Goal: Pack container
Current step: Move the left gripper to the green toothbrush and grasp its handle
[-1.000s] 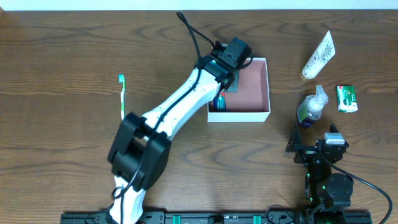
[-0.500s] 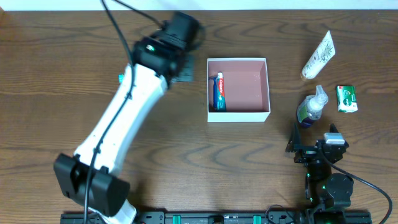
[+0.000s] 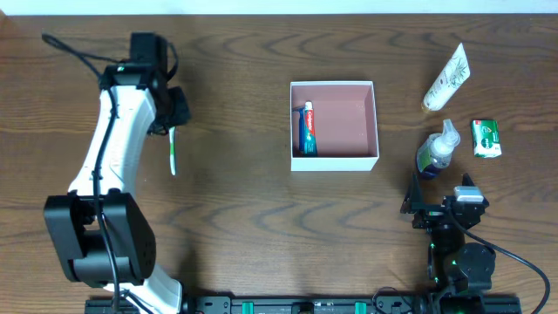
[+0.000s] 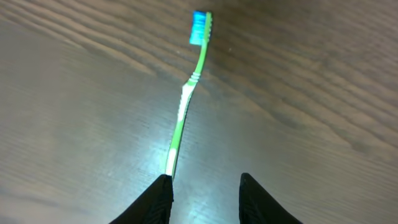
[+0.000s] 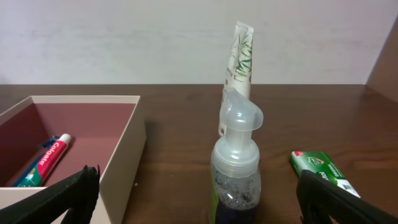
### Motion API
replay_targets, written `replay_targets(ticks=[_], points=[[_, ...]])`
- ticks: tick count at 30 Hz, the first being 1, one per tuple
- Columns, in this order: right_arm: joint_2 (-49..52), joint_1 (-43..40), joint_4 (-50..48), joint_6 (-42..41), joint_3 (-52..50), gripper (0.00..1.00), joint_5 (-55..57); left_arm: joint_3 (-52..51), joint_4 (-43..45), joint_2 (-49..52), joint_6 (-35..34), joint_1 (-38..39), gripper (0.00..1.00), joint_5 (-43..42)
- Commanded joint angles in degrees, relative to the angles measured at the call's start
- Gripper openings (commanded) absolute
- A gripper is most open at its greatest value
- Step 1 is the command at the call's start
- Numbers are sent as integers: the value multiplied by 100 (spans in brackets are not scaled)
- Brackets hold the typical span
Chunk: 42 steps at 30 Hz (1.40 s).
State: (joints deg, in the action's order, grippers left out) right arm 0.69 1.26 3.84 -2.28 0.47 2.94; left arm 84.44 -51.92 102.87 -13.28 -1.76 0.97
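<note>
The container (image 3: 336,162), a white box with a pink inside, stands at mid-table and holds a toothpaste tube (image 3: 304,129) along its left wall. A green toothbrush (image 3: 173,150) lies on the wood at the far left. My left gripper (image 3: 173,120) hovers over its upper part. In the left wrist view the jaws of that gripper (image 4: 205,182) are apart with nothing between them. The toothbrush (image 4: 186,99) runs away from the left fingertip (image 4: 163,186), bristles far. My right gripper (image 3: 443,199) stands wide open in front of a pump bottle (image 3: 436,150).
A white tube with leaf print (image 3: 447,77) and a green packet (image 3: 486,138) lie at the right. In the right wrist view the bottle (image 5: 237,168) rises ahead between the fingers, with the container's wall (image 5: 124,149) at left and the packet (image 5: 320,169) at right.
My left arm has swung from the container to the far left, over the toothbrush. The toothpaste stayed in the box. The left jaws have widened. The right arm has not moved.
</note>
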Motion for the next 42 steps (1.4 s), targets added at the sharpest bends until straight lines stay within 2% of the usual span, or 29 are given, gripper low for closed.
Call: replay_targets(ticks=[1,12,19,42], points=[[-31,15,20,85,-15,99,-20,-334,208,0,343,-140,37,-505],[-31,15,20,85,-15,99,-20,-758,688,87,645,-426,37,-321],[-31,15,20,85,-15,99,-20,-758,861,369,1108,-531,38,-308],[-31,15,20,85,-15,99,-20,-758,1215,1355,1309,-531,38,-286]])
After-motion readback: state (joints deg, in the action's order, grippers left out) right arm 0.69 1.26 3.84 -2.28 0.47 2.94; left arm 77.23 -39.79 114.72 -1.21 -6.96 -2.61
